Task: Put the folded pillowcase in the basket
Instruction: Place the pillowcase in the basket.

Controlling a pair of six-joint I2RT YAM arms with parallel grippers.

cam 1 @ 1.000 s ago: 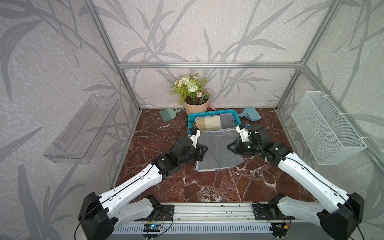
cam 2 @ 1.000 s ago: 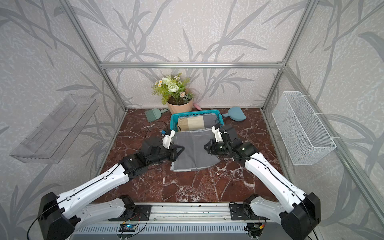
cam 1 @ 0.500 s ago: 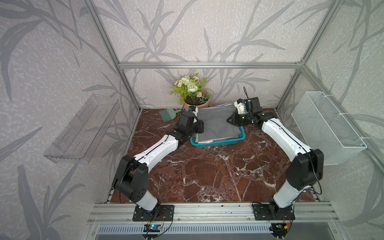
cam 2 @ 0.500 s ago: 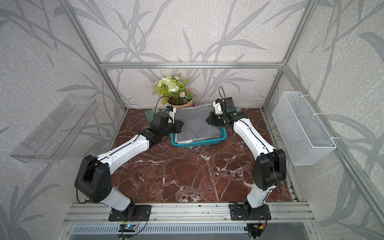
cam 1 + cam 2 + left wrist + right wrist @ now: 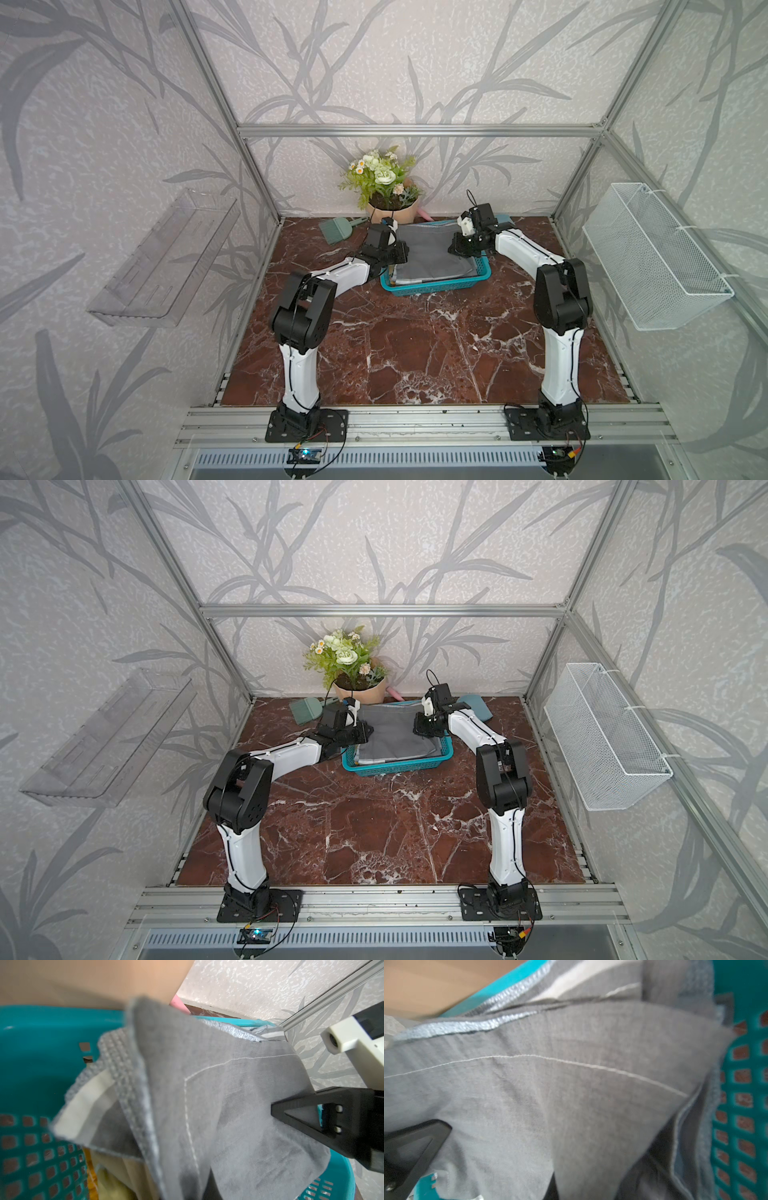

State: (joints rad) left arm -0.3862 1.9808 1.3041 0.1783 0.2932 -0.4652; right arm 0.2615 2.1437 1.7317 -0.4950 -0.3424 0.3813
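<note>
Pillowcase (image 5: 432, 253) moved over basket (image 5: 436, 287); left claw (image 5: 404, 254), right claw (image 5: 454, 249) clamped on it; left wrist shows yellow cloth (image 5: 112, 1186) beneath.

Grey pillowcase (image 5: 432, 253) lifted, carried rearward, now draped over basket (image 5: 436, 287).

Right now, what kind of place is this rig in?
Probably a staged test cell dressed as a home corner, not a real room: an aluminium frame holds leaf-print wall panels, and a flower pot stands behind the turquoise basket as decor.
</note>
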